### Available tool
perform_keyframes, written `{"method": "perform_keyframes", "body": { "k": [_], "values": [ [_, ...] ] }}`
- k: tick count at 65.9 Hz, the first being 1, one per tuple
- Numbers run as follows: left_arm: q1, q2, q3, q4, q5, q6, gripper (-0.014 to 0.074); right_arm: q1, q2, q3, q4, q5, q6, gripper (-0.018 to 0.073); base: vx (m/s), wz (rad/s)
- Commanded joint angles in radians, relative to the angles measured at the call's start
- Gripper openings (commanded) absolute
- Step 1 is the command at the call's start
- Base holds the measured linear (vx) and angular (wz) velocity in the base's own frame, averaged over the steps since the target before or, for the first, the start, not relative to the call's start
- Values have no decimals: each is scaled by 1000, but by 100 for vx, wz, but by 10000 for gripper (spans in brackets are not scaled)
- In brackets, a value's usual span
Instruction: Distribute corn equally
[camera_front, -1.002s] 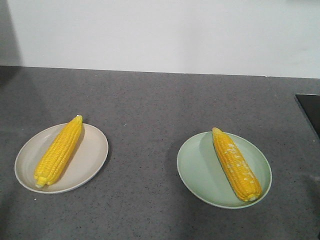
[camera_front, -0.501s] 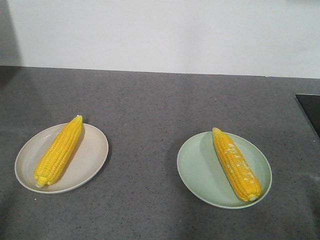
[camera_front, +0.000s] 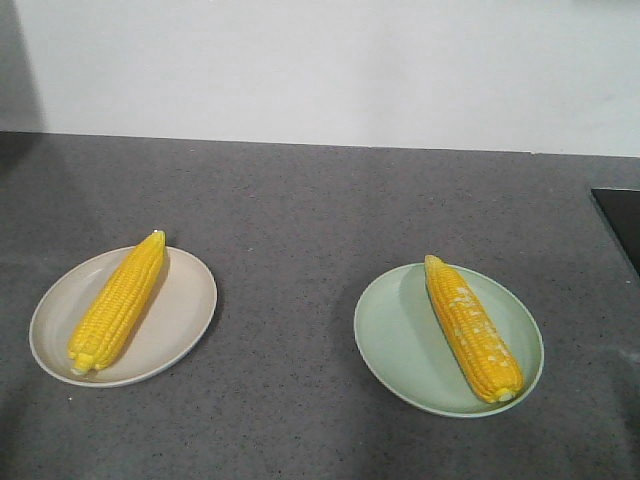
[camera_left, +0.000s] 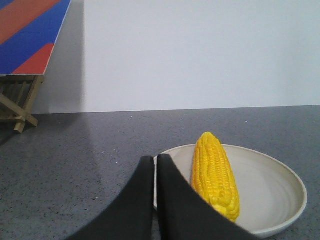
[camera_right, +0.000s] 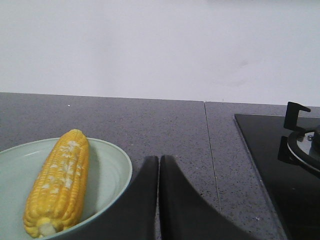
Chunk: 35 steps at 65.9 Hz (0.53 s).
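- Two plates are set on a grey speckled counter (camera_front: 300, 220), well apart, with a white wall (camera_front: 320, 70) behind.
- On the beige plate (camera_front: 185, 320), at the left of the front view, one cob (camera_front: 118, 302) is laid lengthwise, its pointed tip toward the wall and its cut end near the front rim.
- On the green plate (camera_front: 395, 340), at the right, a second cob (camera_front: 472, 327) is laid along the right half, tip toward the wall; pale whitish kernel patches are seen on it.
- Only these two cobs are shown in any view.
- The left gripper (camera_left: 155, 159) is seen from its wrist camera just before the beige plate's near rim, beside the cob's cut end; its black fingers are pressed together with only a thin slit between, and nothing is held.
- The right gripper (camera_right: 159, 159) is seen just right of the green plate, likewise closed on nothing.
- A black hob (camera_right: 280, 160) with a burner grate is placed at the counter's right edge.
- A striped red and blue board (camera_left: 30, 35) on a wooden stand is seen at the far left.
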Motion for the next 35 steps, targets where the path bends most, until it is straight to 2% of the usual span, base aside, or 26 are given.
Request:
{"method": "perform_keyframes", "body": {
  "k": [1,35],
  "values": [
    [1,-17,14,-7,-78,-11,-6,2,-4,11,-3,-69,1,-3,0,0],
    [1,-17,14,-7,-78,-11,-6,2,-4,11,-3,-66,1,-3,0,0]
  ]
}}
